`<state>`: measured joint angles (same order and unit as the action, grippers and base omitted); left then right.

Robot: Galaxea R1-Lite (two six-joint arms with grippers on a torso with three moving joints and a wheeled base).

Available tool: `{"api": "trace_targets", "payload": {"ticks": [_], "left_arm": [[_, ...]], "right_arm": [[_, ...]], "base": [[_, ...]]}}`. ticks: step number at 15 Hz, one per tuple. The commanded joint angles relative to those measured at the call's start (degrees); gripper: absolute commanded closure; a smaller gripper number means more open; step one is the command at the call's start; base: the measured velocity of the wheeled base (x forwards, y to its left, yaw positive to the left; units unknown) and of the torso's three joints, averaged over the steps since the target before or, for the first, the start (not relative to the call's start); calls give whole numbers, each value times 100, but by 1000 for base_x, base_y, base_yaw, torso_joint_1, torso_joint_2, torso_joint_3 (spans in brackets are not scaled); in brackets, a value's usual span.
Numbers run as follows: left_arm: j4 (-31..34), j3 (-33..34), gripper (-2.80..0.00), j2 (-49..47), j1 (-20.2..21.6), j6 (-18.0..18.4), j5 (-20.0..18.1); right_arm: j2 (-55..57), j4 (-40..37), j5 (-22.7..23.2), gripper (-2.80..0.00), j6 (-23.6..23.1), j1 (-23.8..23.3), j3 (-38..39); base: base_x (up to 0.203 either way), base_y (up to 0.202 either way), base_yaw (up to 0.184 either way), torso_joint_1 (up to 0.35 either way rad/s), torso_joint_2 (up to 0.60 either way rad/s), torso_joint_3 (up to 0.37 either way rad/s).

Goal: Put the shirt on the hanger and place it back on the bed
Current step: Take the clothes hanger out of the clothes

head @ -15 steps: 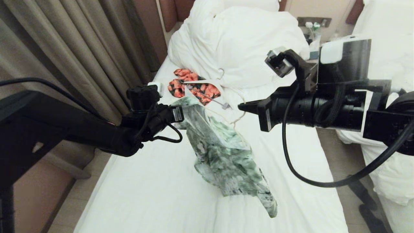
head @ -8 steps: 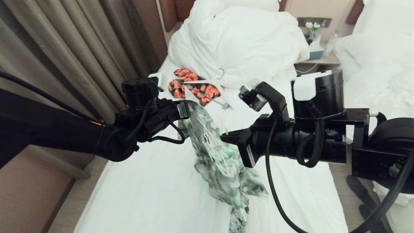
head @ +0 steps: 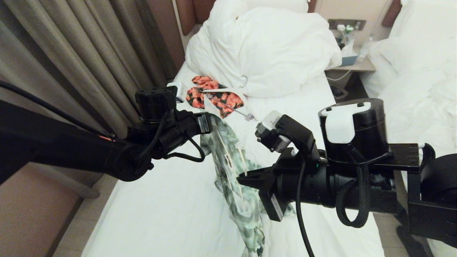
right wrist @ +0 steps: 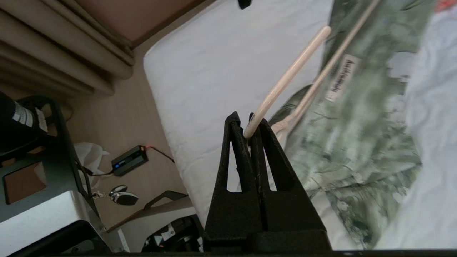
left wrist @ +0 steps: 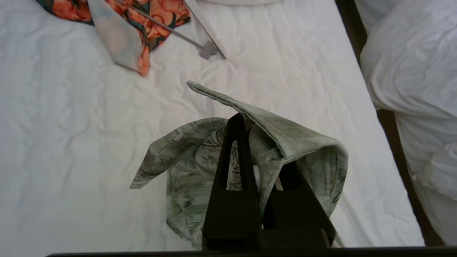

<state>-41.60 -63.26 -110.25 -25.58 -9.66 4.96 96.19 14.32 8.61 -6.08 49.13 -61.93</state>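
Note:
The green and white floral shirt (head: 234,167) hangs over the bed (head: 160,203) from my left gripper (head: 213,125), which is shut on the collar. In the left wrist view the collar fold (left wrist: 307,139) drapes over one finger of that gripper (left wrist: 251,139). My right gripper (head: 240,177) is higher and nearer, shut on the thin cream hanger (head: 242,159). The hanger's rod (right wrist: 285,82) sticks out from the tips of the right gripper (right wrist: 247,120) and a second rod runs along the shirt (right wrist: 360,107) by its neck label. The hanger's hook is hidden.
An orange-and-black garment (head: 214,95) lies on a white clip hanger (head: 246,115) further up the sheet, before the bulky duvet (head: 264,50). Curtains (head: 71,53) run along the left, a second bed (head: 421,71) stands on the right, and a nightstand (head: 353,64) sits between the beds.
My right arm has swung down and closer, carrying the hanger down with it. The shirt now hangs narrower and longer. The left gripper has shifted up and across a little.

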Motion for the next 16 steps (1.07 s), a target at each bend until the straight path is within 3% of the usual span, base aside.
{"api": "trace_targets", "payload": {"ticks": [1,8,11,16], "left_arm": [[-24,-49,0,-234,10,-7,5],[-18,-243,0,-1122,173,7,-37],[16,30,0,-1022,185,36,-617],[10,762,0,-468,307,328,-2031]], "right_arm": [[-190,13,-44,0,2,-42,94],[-195,600,-95,0,19,-532,60],[51,985,-87,0,36,-827,49],[352,1600,-65,0,386,-1208,-109]], "base": [[0,0,0,0,0,0],[0,0,0,0,0,0],[0,0,0,0,0,0],[0,0,0,0,0,0]]}}
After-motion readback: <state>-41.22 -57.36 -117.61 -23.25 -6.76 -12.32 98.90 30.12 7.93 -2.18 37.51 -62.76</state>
